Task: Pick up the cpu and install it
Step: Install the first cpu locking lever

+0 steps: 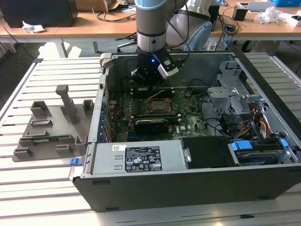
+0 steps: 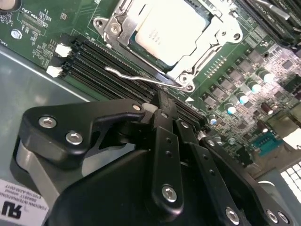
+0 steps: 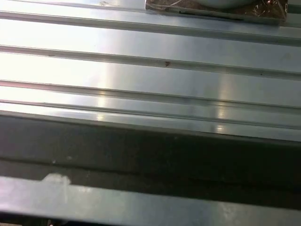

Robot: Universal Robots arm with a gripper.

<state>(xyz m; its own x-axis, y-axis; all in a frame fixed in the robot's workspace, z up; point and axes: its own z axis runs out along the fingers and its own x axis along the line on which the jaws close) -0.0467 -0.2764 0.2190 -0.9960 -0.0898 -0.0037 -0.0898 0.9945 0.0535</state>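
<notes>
Second wrist view: the gripper, fingers pressed together, is hovering by the socketed cpu; the exterior view is showing the computer case.

Slatted metal table, wooden desks behind

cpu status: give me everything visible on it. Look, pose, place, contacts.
The cpu is a flat square chip with a bright silver metal top carrying faint print. It lies flat in the square socket on the green motherboard. The socket's silver metal frame closely surrounds it, and a thin wire lever runs along one side. Its underside and edges are hidden by the frame. The black gripper hangs beside the socket, off the chip's top.
</notes>
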